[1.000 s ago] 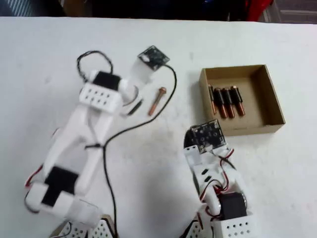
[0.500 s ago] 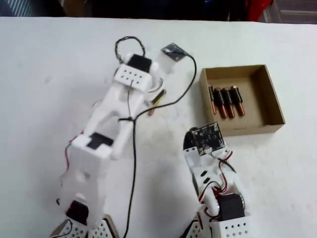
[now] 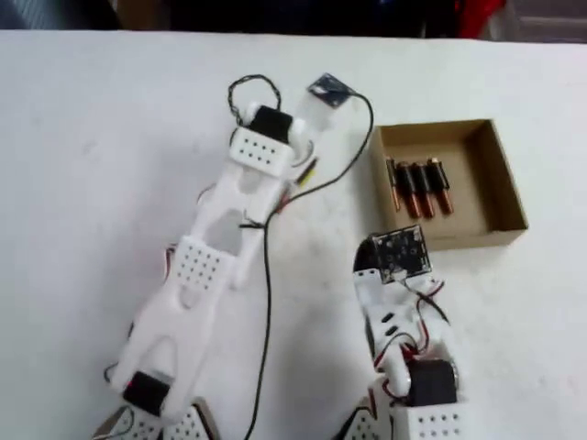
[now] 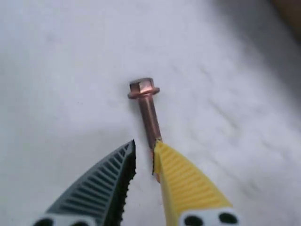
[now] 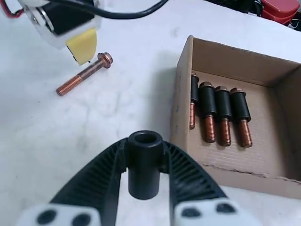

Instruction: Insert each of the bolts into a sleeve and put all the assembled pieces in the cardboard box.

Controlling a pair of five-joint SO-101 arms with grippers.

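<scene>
A loose copper bolt (image 4: pixel 146 109) lies on the white table. My left gripper (image 4: pixel 143 147) hangs just above its threaded end, open by a narrow gap, with the yellow fingertip (image 4: pixel 164 155) over the shank. From above, the left gripper (image 3: pixel 307 170) hides most of the bolt (image 3: pixel 280 203). My right gripper (image 5: pixel 145 147) is shut on an upright black sleeve (image 5: pixel 144 172) near the cardboard box (image 5: pixel 181 108). Several assembled pieces (image 5: pixel 218 113) lie side by side in the box (image 3: pixel 431 128). The right arm (image 3: pixel 399 275) sits just in front of the box.
The left arm's black cable (image 3: pixel 268 275) trails across the table between the two arms. The box's right half (image 3: pixel 481 174) is bare cardboard. Open white tabletop (image 3: pixel 110 137) stretches to the left of the left arm.
The left arm has swung right and stretched out, bringing its gripper over the loose bolt. The right arm has stayed by the box with the sleeve.
</scene>
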